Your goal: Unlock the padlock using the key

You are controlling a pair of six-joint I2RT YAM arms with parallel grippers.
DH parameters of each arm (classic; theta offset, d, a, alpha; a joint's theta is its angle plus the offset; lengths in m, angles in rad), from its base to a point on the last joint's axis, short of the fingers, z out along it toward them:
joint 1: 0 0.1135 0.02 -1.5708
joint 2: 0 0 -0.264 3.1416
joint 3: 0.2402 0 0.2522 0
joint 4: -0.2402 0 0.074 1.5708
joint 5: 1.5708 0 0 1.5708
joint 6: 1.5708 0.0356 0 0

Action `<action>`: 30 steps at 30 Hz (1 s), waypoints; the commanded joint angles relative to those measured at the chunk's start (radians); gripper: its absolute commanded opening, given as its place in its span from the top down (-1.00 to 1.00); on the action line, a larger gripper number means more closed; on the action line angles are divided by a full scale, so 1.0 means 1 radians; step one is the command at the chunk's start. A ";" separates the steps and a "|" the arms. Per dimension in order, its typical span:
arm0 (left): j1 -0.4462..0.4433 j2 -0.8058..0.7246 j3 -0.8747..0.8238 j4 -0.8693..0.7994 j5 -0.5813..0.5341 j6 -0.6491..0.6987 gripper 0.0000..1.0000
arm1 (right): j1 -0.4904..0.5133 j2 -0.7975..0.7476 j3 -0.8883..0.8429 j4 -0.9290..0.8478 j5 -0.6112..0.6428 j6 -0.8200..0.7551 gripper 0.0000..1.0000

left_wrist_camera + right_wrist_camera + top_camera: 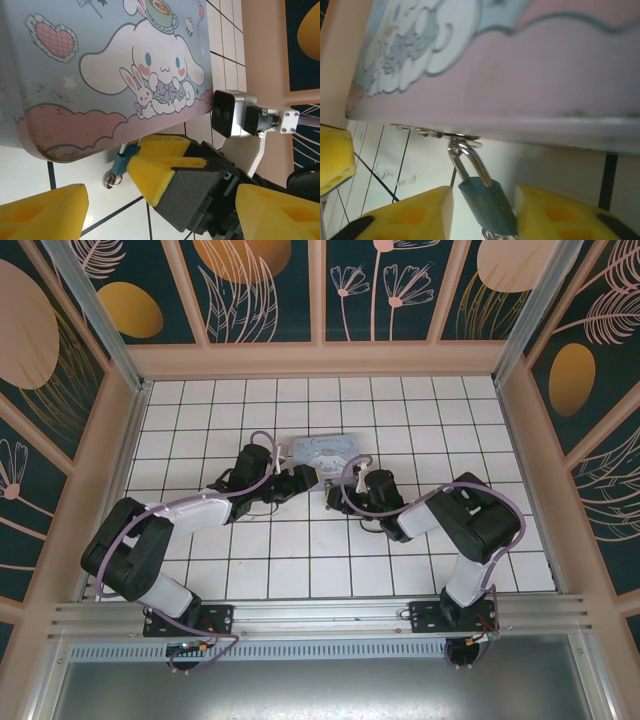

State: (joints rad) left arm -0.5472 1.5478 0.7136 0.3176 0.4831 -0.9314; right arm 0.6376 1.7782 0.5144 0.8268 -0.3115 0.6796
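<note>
The small blue padlock (487, 202) hangs by its silvery shackle (465, 157) from the hasp (440, 134) on the front of the pastel cartoon tin box (325, 452). My right gripper (484, 196) straddles the padlock body. Its right finger (560, 212) touches the body, while a narrow gap shows at its left finger (410, 215). In the left wrist view the padlock (121, 162) sits at the right gripper's yellow fingertips, with a silvery ring (112, 179) at its lower end. The key is hidden. My left gripper (160, 205) stands wide open just behind, holding nothing.
The tin box lies on the white tiled floor (300, 560) near the middle, with both arms converging on its near edge. Patterned walls and pink frame posts (130, 380) enclose the floor. Cables loop over both wrists.
</note>
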 commanded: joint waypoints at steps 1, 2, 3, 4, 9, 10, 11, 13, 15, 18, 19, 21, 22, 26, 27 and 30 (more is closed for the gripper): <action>0.010 0.016 0.005 0.028 0.021 0.014 -0.55 | 0.010 0.023 0.012 0.006 -0.020 -0.011 0.44; 0.013 0.018 0.006 0.029 0.022 0.011 -0.55 | 0.008 0.021 0.008 0.004 -0.018 -0.010 0.51; 0.016 0.017 0.004 0.033 0.026 0.011 -0.55 | 0.009 0.017 0.003 0.002 -0.016 -0.010 0.59; 0.018 0.020 0.004 0.035 0.027 0.010 -0.55 | 0.009 0.012 -0.003 -0.002 -0.014 -0.011 0.68; 0.022 0.023 0.007 0.041 0.032 0.009 -0.55 | 0.001 -0.024 -0.029 -0.025 0.004 -0.015 0.96; 0.023 0.023 0.010 0.041 0.030 0.011 -0.55 | 0.000 -0.033 -0.032 -0.030 0.005 -0.016 1.00; 0.023 0.024 0.012 0.038 0.027 0.014 -0.55 | -0.001 -0.039 -0.034 -0.034 0.007 -0.015 1.00; 0.023 0.026 0.023 0.015 0.010 0.030 -0.55 | -0.003 -0.052 -0.036 -0.043 0.010 -0.013 1.00; 0.022 0.026 0.039 -0.018 -0.018 0.057 -0.56 | -0.003 -0.064 -0.036 -0.046 0.015 -0.002 1.00; 0.023 0.028 0.069 -0.088 -0.084 0.112 -0.56 | -0.001 -0.068 -0.040 -0.036 0.021 0.028 1.00; 0.023 0.028 0.078 -0.113 -0.110 0.133 -0.56 | 0.000 -0.069 -0.045 -0.025 0.022 0.040 1.00; 0.023 0.029 0.094 -0.153 -0.153 0.164 -0.57 | 0.000 -0.070 -0.054 -0.005 0.023 0.057 1.00; 0.023 0.028 0.103 -0.171 -0.176 0.178 -0.57 | 0.000 -0.071 -0.059 0.005 0.023 0.069 1.00; 0.023 0.029 0.132 -0.229 -0.247 0.224 -0.58 | 0.003 -0.073 -0.071 0.034 0.020 0.102 1.00; 0.022 0.028 0.140 -0.240 -0.262 0.232 -0.58 | 0.005 -0.073 -0.070 0.036 0.020 0.107 1.00; 0.023 0.031 0.166 -0.269 -0.301 0.256 -0.59 | 0.011 -0.073 -0.065 0.035 0.023 0.118 1.00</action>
State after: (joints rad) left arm -0.5297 1.5654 0.8410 0.1127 0.2543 -0.7341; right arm 0.6384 1.7317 0.4591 0.8307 -0.2970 0.7670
